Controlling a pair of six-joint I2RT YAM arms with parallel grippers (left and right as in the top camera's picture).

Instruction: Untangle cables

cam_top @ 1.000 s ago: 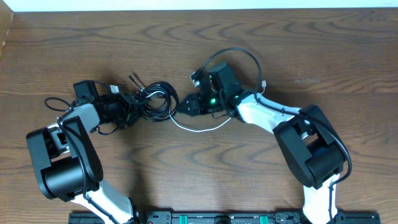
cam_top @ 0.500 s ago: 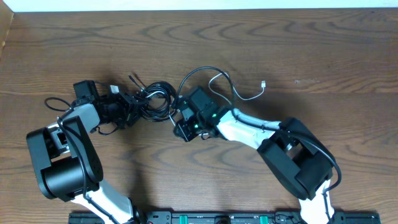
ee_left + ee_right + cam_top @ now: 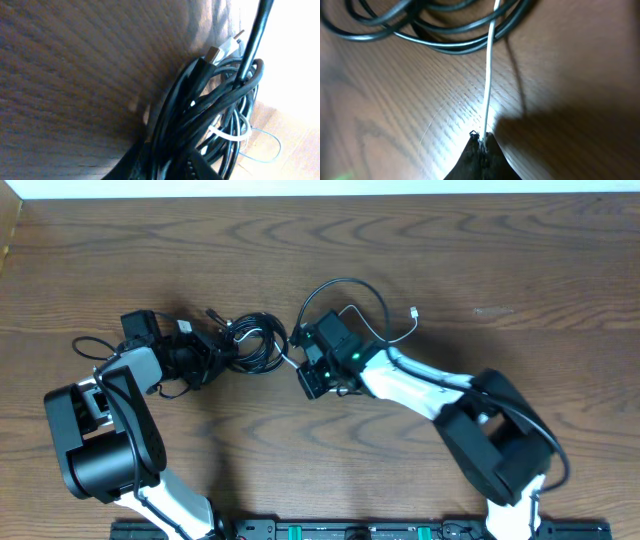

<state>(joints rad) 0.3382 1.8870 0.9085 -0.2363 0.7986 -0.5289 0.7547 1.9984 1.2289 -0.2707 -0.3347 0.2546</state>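
Observation:
A bunch of black cables (image 3: 252, 345) lies coiled left of the table's middle. My left gripper (image 3: 208, 352) is at the bunch's left side. In the left wrist view the black cables (image 3: 210, 100) fill the gap of my left gripper (image 3: 167, 169), which is closing on them, and plug ends (image 3: 222, 50) stick out at the top. A white cable (image 3: 405, 332) runs from the bunch to my right gripper (image 3: 303, 375). In the right wrist view my right gripper (image 3: 483, 136) is shut on the white cable (image 3: 488, 80), which leads up to the black loops (image 3: 445, 46).
A thicker black arm wire (image 3: 345, 282) arches over the right wrist. The white cable's free plug (image 3: 415, 312) lies to the right. The table's far edge (image 3: 320, 194) runs along the top of the overhead view.
My right gripper swung left toward the bunch and shut on the white cable. My left gripper's jaws closed in on the black cables.

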